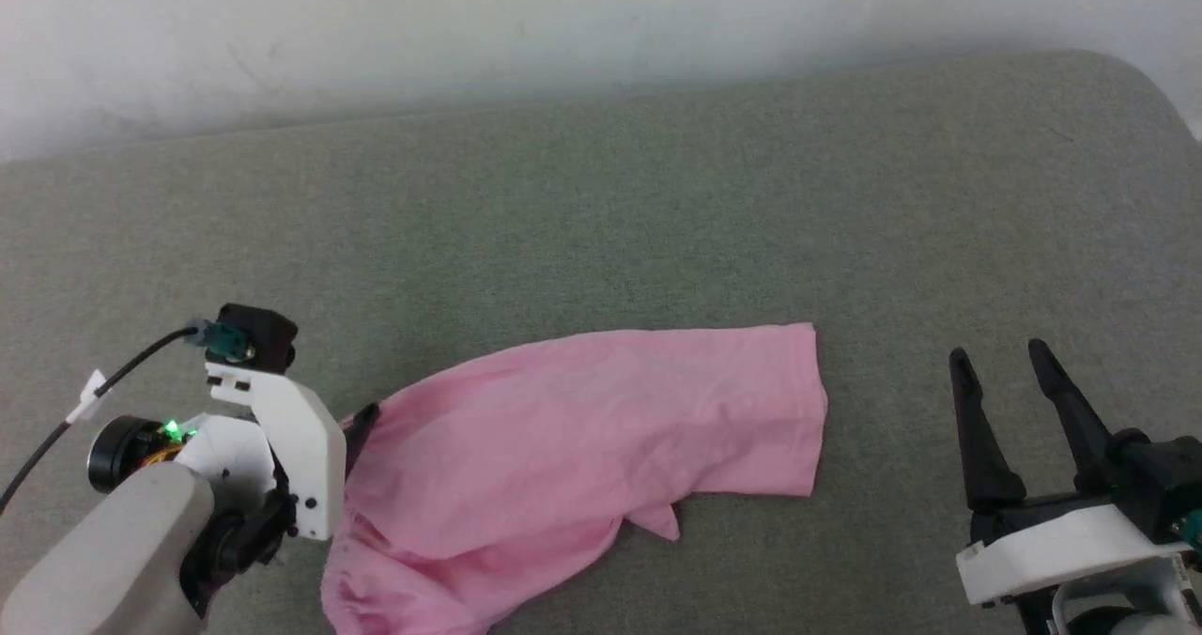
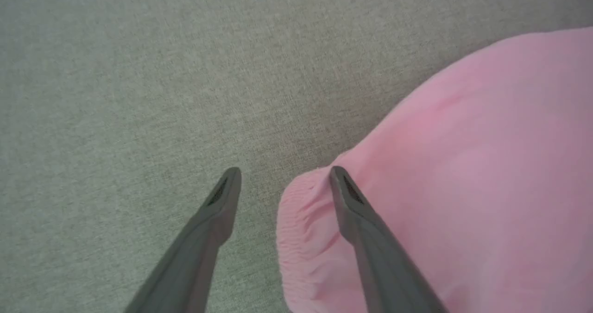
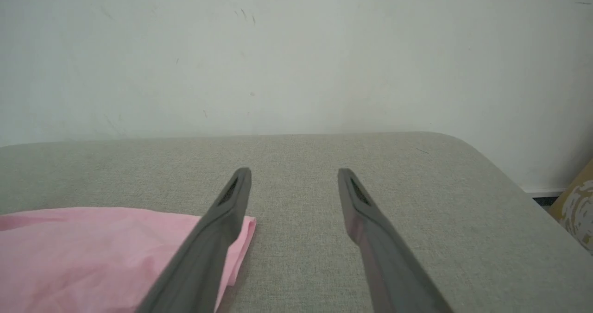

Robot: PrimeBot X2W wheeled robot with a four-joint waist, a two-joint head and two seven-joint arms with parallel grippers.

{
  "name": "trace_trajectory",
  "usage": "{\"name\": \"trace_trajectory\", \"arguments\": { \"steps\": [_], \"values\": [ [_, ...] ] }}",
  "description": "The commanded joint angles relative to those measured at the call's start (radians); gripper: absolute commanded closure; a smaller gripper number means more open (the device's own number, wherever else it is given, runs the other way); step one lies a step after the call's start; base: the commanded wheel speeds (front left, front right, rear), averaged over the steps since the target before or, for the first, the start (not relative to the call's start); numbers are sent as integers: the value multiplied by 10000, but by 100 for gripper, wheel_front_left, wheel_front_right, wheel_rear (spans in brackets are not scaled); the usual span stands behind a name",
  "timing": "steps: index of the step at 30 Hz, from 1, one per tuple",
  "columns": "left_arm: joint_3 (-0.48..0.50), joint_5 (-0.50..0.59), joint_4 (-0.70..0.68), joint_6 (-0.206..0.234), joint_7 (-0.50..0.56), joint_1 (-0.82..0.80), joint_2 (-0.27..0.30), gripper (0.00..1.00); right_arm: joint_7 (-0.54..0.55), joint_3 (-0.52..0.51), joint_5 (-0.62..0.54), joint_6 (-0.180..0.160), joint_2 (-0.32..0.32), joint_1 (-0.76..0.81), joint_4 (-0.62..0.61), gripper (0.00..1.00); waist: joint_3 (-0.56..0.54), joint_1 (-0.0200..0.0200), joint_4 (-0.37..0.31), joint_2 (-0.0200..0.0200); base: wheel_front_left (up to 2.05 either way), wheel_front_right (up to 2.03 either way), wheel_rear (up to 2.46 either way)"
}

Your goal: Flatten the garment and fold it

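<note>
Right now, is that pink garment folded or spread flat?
Spread but not flat: the pink garment lies loose on the grey fabric surface, rumpled towards its gathered hem, with no tidy fold.

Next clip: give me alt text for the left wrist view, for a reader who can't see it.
The left gripper, jaws open, hangs over the gathered hem of the pink garment lying on a grey-green fabric surface. One jaw is over the cloth, the other over bare surface; nothing is gripped.
</note>
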Motion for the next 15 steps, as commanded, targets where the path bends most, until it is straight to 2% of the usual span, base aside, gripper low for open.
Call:
{"name": "trace_trajectory", "arguments": {
  "steps": [1, 5, 8, 9, 10, 11, 15],
  "values": [
    [-204, -120, 337, -233, 442, -246, 0, 0, -114, -15, 96, -9, 0, -201, 124, 0, 487, -1, -481, 0, 0, 0, 0],
    [-585, -198, 927, -485, 1127, -393, -112, 0, -267, -19, 158, -9, 3, -330, 376, 0, 661, -1, -674, 0, 0, 0, 0],
    [-777, -330, 1135, -490, 1559, -325, -230, 0, -321, -13, 179, -9, 3, -392, 490, 0, 682, -1, -726, 0, 0, 0, 0],
    [-890, -351, 1187, -497, 1767, -295, -260, 19, -339, -14, 189, -9, 3, -422, 534, 0, 687, -1, -743, 0, 0, 0, 0],
    [-1006, -340, 1208, -514, 1921, -275, -294, 55, -354, -23, 198, -9, -2, -454, 576, 0, 690, -1, -752, 0, 0, 0, 0],
    [-1091, -383, 1221, -533, 2050, -234, -360, 100, -363, -30, 215, -9, -17, -505, 620, 0, 686, -1, -757, 0, 0, 0, 0],
    [-1290, -355, 1199, -619, 2067, -161, -553, 100, -287, 32, 470, -9, -215, -860, 901, 0, 552, -1, -685, 0, 0, 0, 0]
  ]
}}
